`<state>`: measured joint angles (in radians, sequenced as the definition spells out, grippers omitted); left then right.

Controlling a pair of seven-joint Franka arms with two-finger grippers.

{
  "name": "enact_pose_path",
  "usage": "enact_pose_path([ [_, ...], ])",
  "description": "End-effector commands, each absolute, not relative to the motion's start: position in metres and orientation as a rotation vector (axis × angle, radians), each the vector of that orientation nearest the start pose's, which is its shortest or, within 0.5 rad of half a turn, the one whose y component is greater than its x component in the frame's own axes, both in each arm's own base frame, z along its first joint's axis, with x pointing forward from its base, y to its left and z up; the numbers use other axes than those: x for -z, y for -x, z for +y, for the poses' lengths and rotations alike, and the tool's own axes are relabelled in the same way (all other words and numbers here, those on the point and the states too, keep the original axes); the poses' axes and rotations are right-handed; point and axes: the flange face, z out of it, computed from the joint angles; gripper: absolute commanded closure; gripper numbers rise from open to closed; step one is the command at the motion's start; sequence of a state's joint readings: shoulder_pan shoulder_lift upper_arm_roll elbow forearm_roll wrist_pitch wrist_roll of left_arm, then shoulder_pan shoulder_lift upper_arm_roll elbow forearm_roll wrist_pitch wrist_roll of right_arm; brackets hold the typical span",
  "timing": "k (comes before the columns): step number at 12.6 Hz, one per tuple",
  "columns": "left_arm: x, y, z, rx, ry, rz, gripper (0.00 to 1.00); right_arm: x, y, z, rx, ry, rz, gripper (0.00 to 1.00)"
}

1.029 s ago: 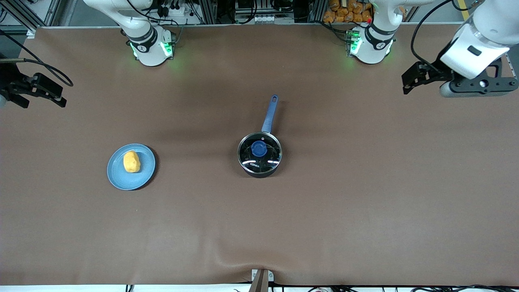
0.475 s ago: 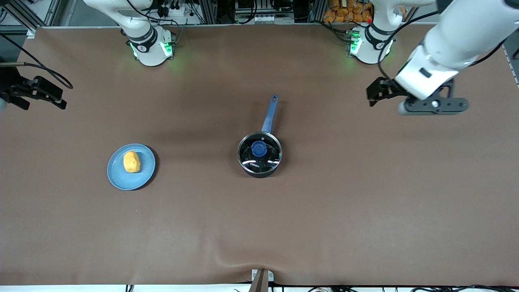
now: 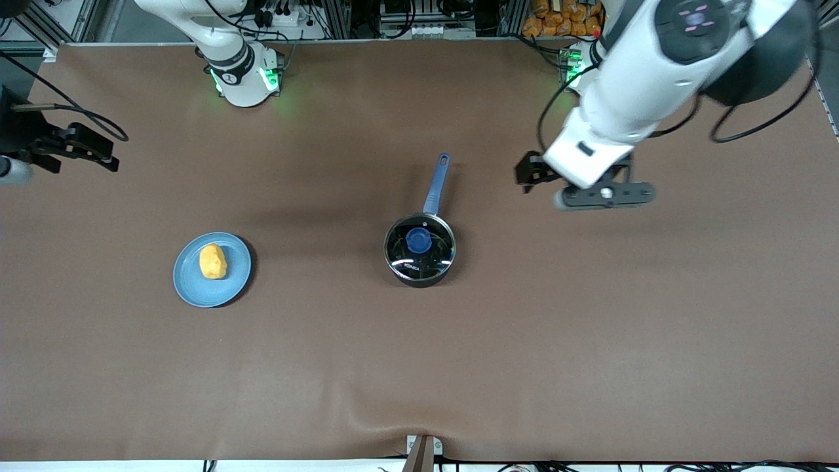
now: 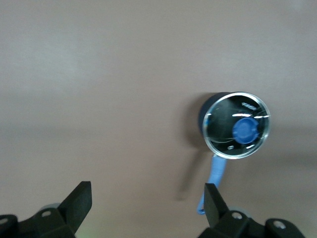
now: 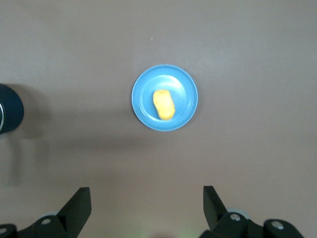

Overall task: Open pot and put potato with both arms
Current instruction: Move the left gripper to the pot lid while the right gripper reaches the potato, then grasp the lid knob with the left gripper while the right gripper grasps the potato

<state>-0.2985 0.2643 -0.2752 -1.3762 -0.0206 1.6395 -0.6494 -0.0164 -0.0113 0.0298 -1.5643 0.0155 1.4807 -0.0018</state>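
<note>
Fingers of the left gripper point(image 3: 532, 176) stand wide and empty over bare tabletop point(image 3: 590, 314), toward the left arm's end from the pot point(image 3: 419, 252) and its blue handle point(image 3: 436, 184). Still lidded, the pot sits mid-table. Right gripper point(image 3: 78, 152), also spread wide and empty, hangs at the right arm's end, well apart from the potato point(image 3: 212, 261) lying on the plate point(image 3: 237, 278).

Left wrist view: spread fingers point(image 4: 79, 201) frame bare cloth, the pot point(image 4: 237, 124) apart from them, knob point(image 4: 244, 129) on its glass lid.

Right wrist view: fingers point(image 5: 78, 204) wide, the potato point(image 5: 164, 104) on the plate point(image 5: 185, 96) between and clear of them.
</note>
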Motion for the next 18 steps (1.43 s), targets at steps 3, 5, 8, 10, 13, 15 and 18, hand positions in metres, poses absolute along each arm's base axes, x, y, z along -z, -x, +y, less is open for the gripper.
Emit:
enact_pose_path([
  [3,-0.524,-0.543,-0.419,-0.059,3.206,-0.294,0.0,-0.568,-0.554,0.009,-0.087,3.127,-0.024,0.0],
  [5,-0.496,-0.535,-0.45,-0.03,3.177,-0.313,0.0,-0.532,-0.557,0.008,-0.06,3.128,-0.019,0.0],
  [8,-0.453,-0.529,-0.485,0.031,3.153,-0.378,0.0,-0.462,-0.557,0.009,0.026,3.127,-0.016,0.0],
  [10,-0.431,-0.53,-0.495,0.063,3.134,-0.373,0.0,-0.408,-0.557,0.009,0.057,3.127,-0.018,0.0],
  [13,-0.392,-0.534,-0.512,0.085,3.152,-0.392,0.0,-0.339,-0.569,0.007,-0.009,3.125,-0.01,0.0],
  [15,-0.367,-0.54,-0.521,0.1,3.154,-0.471,0.0,-0.3,-0.575,0.005,-0.019,3.126,-0.008,0.0],
  [18,-0.351,-0.546,-0.526,0.137,3.179,-0.481,0.0,-0.249,-0.58,-0.009,-0.012,3.132,0.015,0.0],
])
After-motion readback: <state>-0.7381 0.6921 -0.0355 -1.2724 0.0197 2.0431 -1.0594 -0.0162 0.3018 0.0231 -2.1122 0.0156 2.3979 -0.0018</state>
